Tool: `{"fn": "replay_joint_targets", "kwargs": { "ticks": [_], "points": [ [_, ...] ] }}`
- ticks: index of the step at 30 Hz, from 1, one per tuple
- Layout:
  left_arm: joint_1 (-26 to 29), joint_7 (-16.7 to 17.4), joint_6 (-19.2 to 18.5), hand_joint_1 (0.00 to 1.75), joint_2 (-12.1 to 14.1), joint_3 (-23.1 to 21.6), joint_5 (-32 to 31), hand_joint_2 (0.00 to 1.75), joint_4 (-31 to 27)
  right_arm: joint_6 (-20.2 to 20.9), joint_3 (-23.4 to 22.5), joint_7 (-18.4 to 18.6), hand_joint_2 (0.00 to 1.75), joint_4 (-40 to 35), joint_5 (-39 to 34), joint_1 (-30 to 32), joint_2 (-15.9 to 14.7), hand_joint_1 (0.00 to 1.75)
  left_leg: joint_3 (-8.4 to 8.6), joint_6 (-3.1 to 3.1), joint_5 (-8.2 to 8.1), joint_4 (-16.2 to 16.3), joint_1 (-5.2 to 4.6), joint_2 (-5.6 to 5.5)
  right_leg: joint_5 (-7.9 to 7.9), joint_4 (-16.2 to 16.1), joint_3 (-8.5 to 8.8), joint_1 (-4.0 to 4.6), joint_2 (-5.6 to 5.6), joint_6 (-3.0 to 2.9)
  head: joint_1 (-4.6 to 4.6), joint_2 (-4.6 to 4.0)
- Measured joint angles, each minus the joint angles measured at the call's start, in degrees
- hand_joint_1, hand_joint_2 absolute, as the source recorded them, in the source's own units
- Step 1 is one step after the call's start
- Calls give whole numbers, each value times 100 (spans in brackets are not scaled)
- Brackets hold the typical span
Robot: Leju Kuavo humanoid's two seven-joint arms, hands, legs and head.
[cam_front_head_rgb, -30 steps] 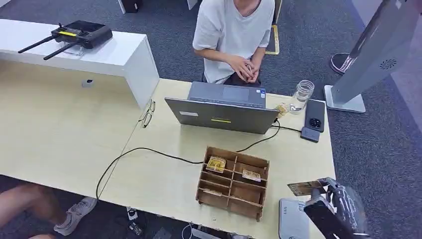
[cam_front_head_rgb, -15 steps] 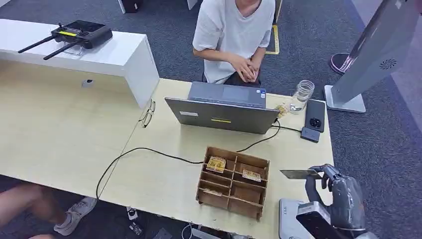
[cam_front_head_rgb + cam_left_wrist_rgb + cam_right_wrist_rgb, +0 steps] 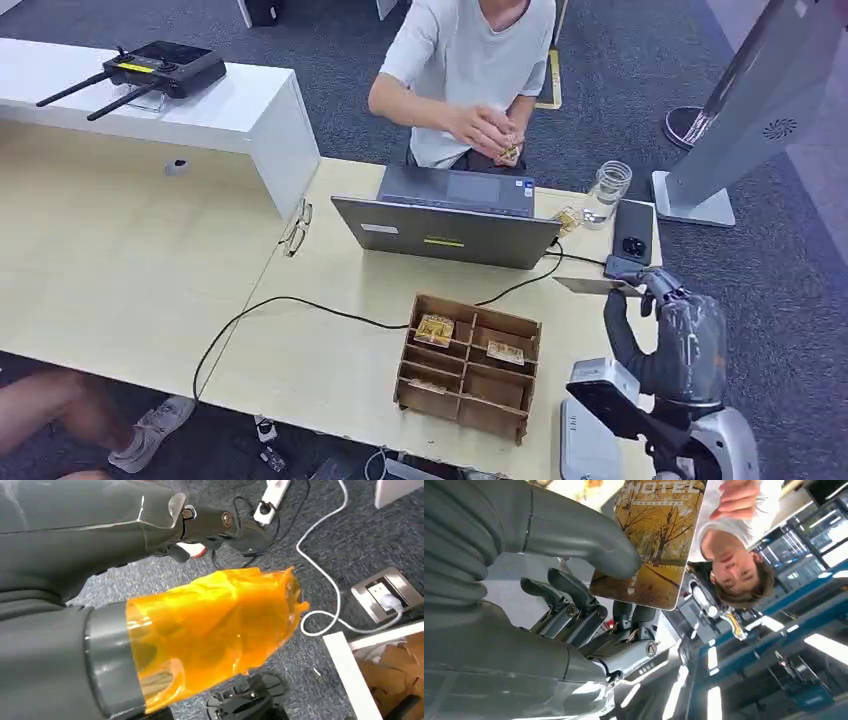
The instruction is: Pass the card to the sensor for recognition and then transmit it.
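- The right hand (image 3: 668, 335) pinches the card (image 3: 590, 286) between thumb and fingers, high above the right end of the table (image 3: 130, 270).
- To do this step well, I think it should keep the card flat and firmly held while carrying it toward the person (image 3: 465, 75), whose hands are close together.
- The card sticks out from the fingertips toward the laptop (image 3: 450, 225), near the phone (image 3: 633, 230).
- The left hand (image 3: 150, 535) hangs low; whether it is spread or curled, I cannot tell.

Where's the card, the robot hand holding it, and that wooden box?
card (image 3: 651, 540), right wrist view, printed face.
right hand (image 3: 668, 335), head view, back of hand.
wooden box (image 3: 505, 318), head view, top rim.
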Motion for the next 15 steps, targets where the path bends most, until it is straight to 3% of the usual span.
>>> {"fn": "replay_joint_targets", "kwargs": {
  "ticks": [15],
  "points": [
    [-118, 109, -221, 0, -2, -275, -227, 0, 0, -337, 144, 159, 175, 655, 765, -698, 214, 175, 0, -2, 2, 0, 0, -1, 1, 1, 1, 0, -1, -1, 0, 0]
  ]
}}
